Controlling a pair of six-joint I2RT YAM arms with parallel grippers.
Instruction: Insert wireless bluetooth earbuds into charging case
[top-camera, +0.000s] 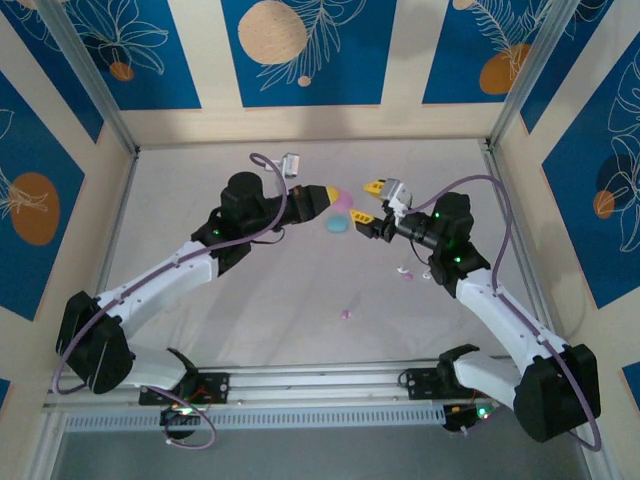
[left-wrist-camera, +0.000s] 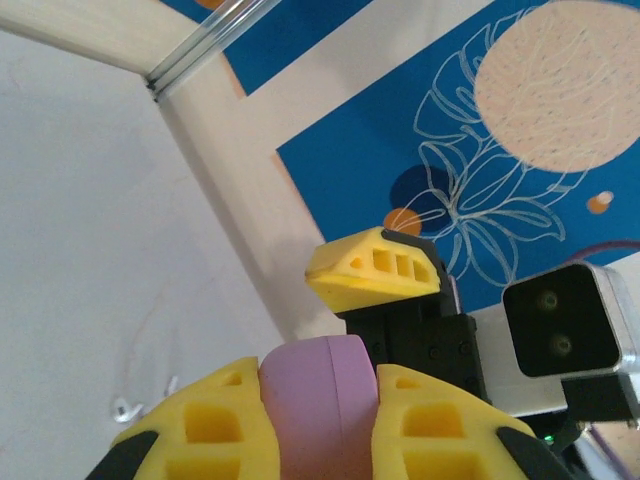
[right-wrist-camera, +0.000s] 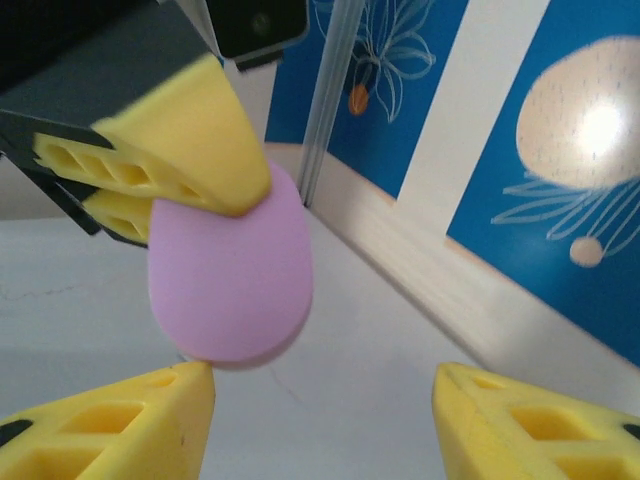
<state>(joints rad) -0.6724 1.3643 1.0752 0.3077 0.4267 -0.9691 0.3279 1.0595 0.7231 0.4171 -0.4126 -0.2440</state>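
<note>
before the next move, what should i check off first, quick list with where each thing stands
1. Left gripper shut on the pink case: ok.
2. Right gripper open, its fingers apart and holding nothing: ok.
3. Pink case open to take a bud: it looks closed in both wrist views, not ok.
4. Earbud in a gripper: none; the white earbud and the pink earbud lie on the table, not ok.
5. Blue case below the grippers clear of the path: cannot tell.
</note>
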